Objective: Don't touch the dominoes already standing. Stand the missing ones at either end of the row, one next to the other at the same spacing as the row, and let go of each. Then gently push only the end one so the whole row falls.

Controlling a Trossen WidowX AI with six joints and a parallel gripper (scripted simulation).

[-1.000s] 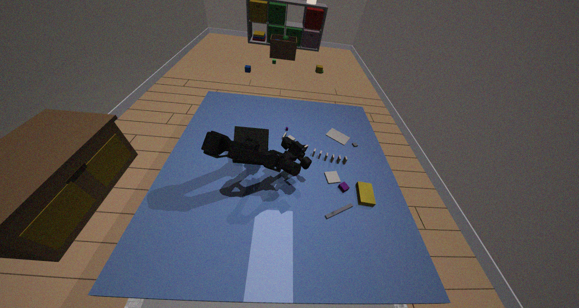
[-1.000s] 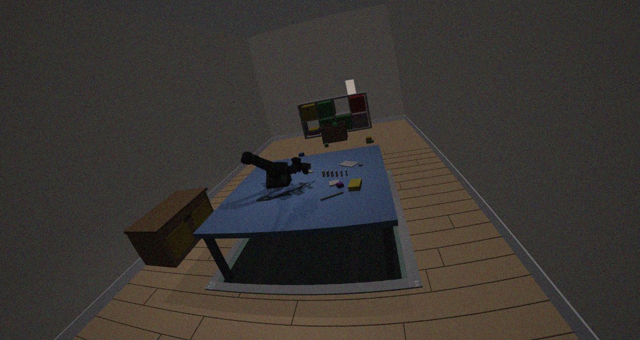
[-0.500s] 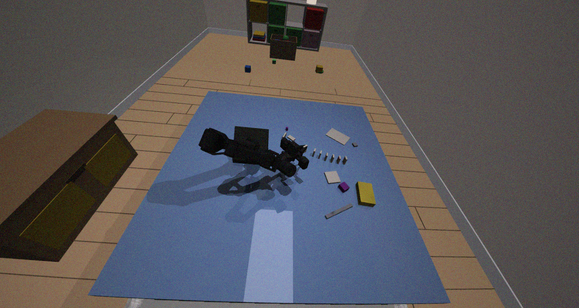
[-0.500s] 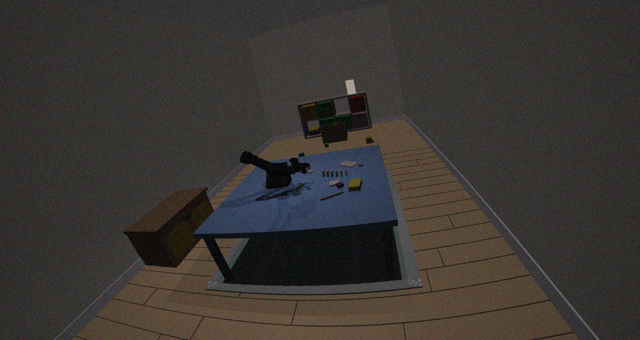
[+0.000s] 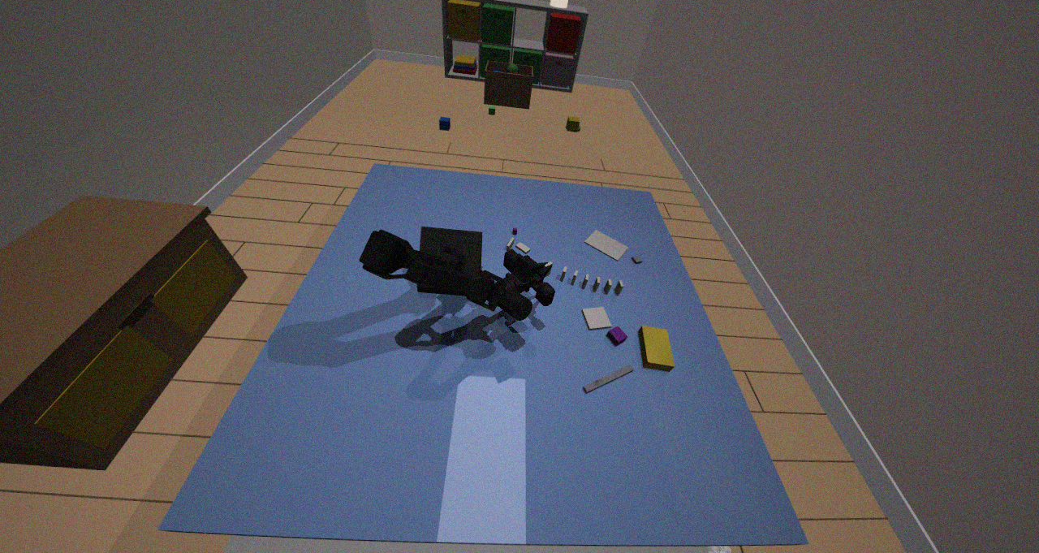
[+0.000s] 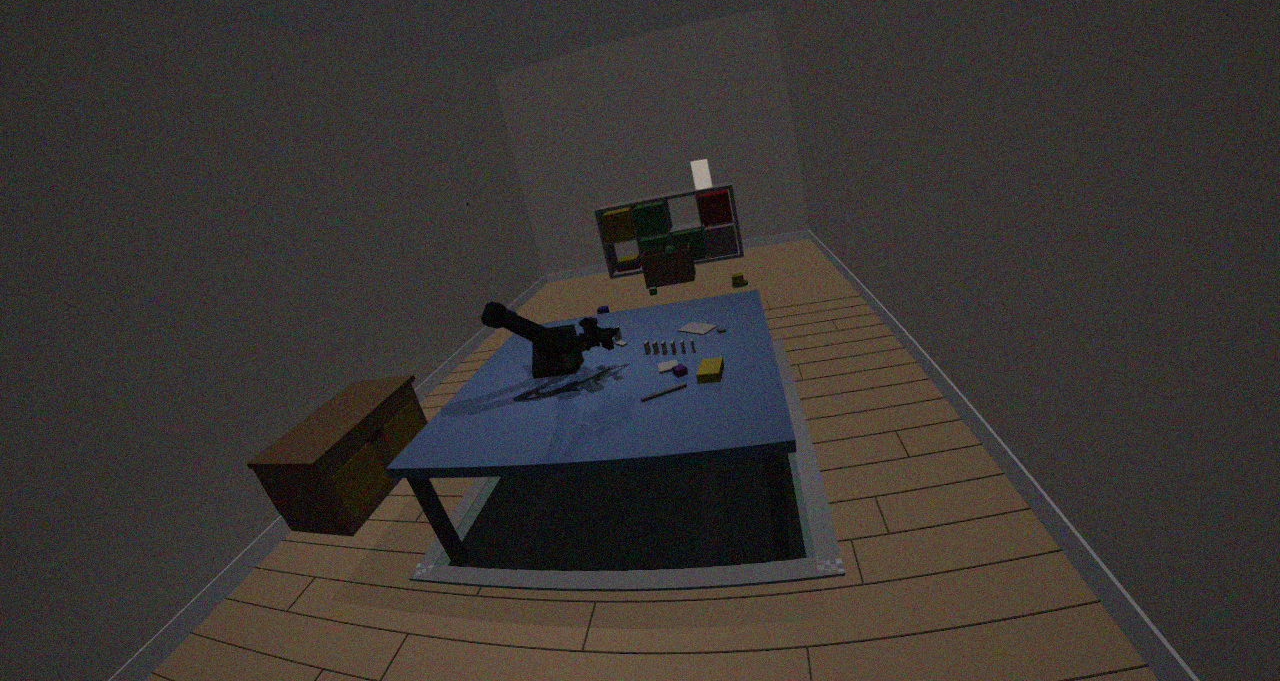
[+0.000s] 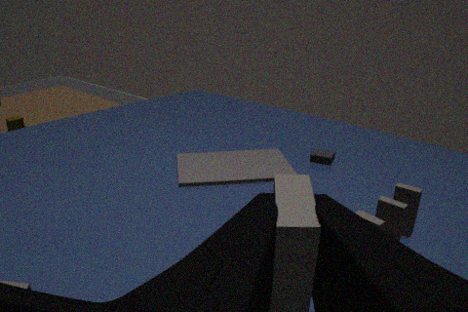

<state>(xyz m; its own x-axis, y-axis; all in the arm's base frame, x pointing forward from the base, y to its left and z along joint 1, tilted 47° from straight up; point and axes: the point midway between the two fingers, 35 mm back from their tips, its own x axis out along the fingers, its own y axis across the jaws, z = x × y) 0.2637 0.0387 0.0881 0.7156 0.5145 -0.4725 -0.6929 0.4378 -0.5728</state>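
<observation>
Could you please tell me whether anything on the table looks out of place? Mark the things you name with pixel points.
One domino (image 5: 523, 247) lies flat, off the row's near end, while the six in the row (image 5: 585, 281) (image 6: 664, 347) stand upright. Nothing looks spilled or damaged.

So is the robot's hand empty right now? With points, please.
No, the close-up view shows a pale domino (image 5: 548, 264) (image 7: 295, 200) pinched between the dark fingers of the hand (image 5: 546, 266) (image 7: 291, 211).
</observation>
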